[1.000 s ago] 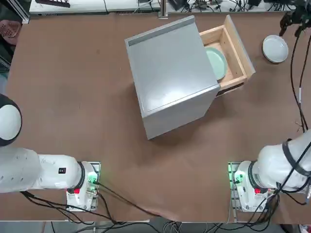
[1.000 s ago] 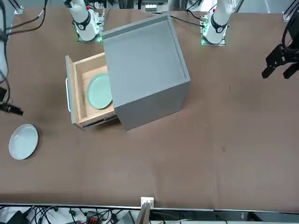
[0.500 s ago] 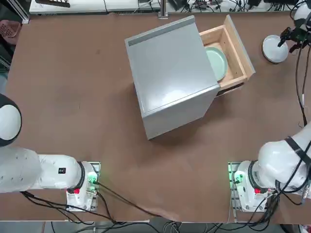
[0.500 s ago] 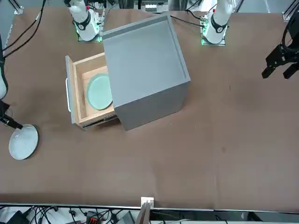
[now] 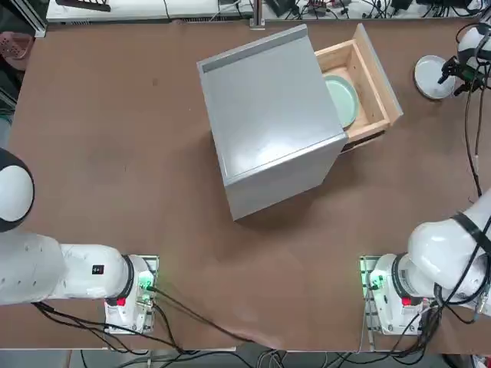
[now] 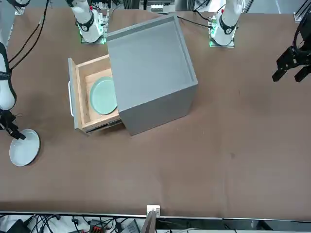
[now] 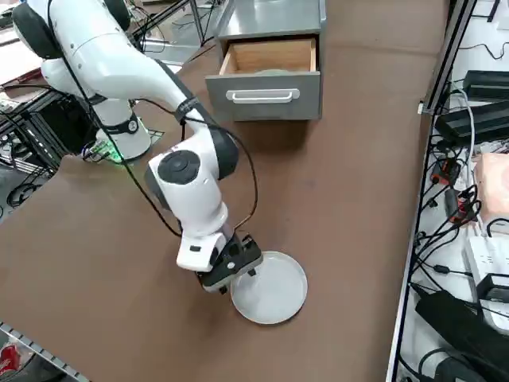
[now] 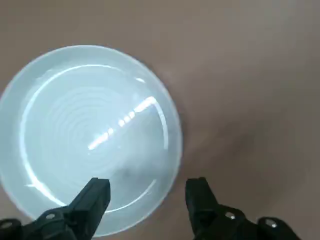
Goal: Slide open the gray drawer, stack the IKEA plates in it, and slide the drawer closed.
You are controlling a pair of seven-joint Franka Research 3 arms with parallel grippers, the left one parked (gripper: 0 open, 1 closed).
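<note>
White plate [image 8: 90, 135] beneath open gripper [image 8: 148, 187]

no readable text, no legible labels or numbers

Seeing a brown tabletop [image 5: 153, 192], with a metal post [image 6: 149, 223] standing at its near edge in the front view. Noticing a pink basket [image 5: 15, 46] beyond the table's left side in the top view. In the right side view, spotting two black boxes [image 7: 477, 123] near a pinkish block [image 7: 493, 183], tangled cables [image 7: 445, 231] beside a white power strip [image 7: 487, 267], and a red object [image 7: 9, 360] in the lower-left corner.
</note>
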